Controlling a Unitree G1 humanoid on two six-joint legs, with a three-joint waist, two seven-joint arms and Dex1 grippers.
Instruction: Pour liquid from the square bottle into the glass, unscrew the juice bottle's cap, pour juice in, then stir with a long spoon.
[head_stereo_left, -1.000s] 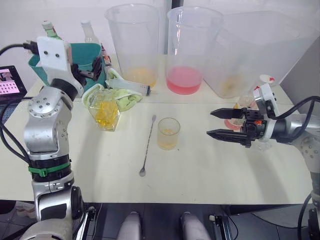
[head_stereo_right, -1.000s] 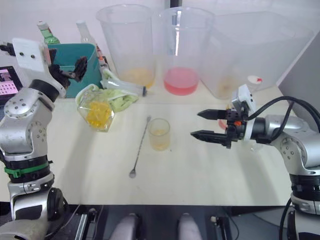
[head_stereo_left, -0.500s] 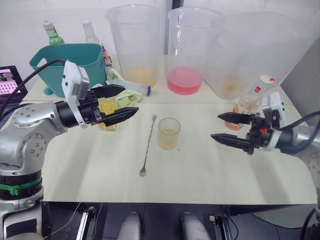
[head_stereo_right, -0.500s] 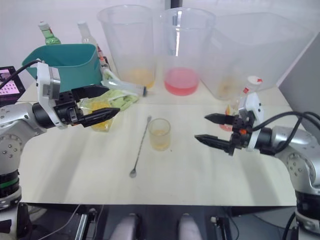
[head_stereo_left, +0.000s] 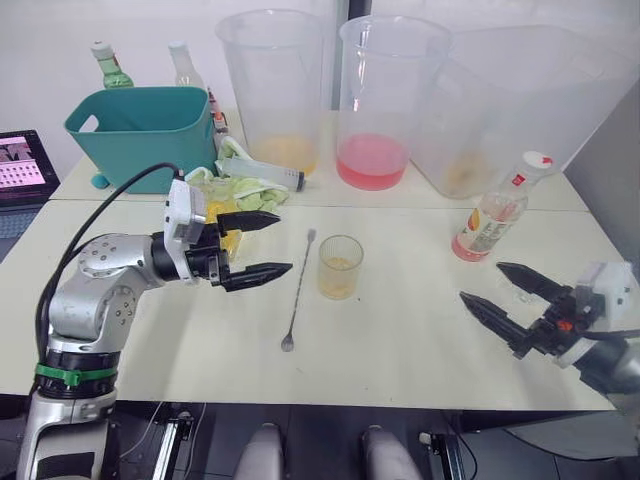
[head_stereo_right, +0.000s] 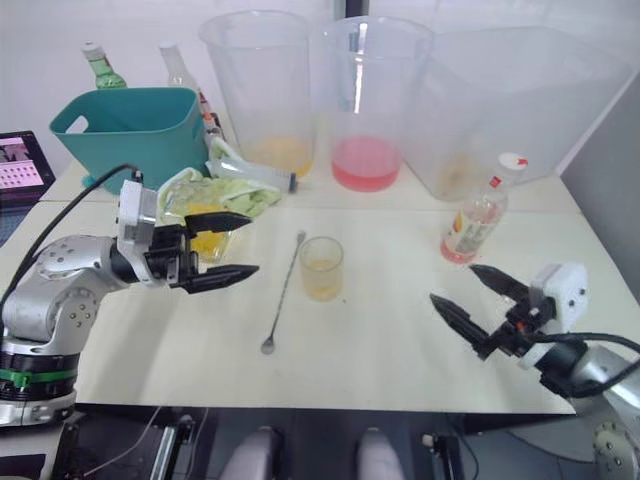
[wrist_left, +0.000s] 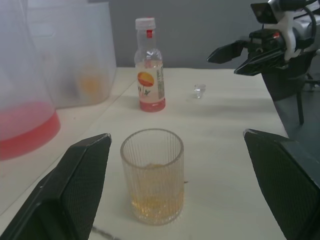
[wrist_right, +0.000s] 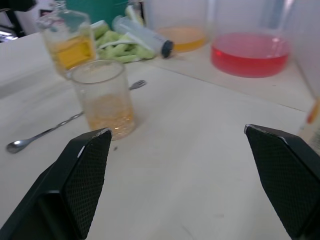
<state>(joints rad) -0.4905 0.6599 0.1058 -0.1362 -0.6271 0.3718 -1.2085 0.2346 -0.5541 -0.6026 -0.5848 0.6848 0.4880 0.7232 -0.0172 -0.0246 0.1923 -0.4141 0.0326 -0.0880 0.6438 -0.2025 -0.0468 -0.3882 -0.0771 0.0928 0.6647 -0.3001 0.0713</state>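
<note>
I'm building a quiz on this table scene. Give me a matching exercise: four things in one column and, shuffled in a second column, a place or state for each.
Things:
1. glass
2. juice bottle
3. long spoon
4. left gripper

Places or states:
A. lying flat on the table, left of the glass
B. open, in front of the square bottle
C. holds a little yellow liquid
D. upright with its cap on

Pairs: 1-C, 2-D, 3-A, 4-B

Silver jointed left arm (head_stereo_left: 95, 290), green band low down, black cable looping over. Each wrist: white camera block, black tapered fingers (head_stereo_left: 248, 272).
</note>
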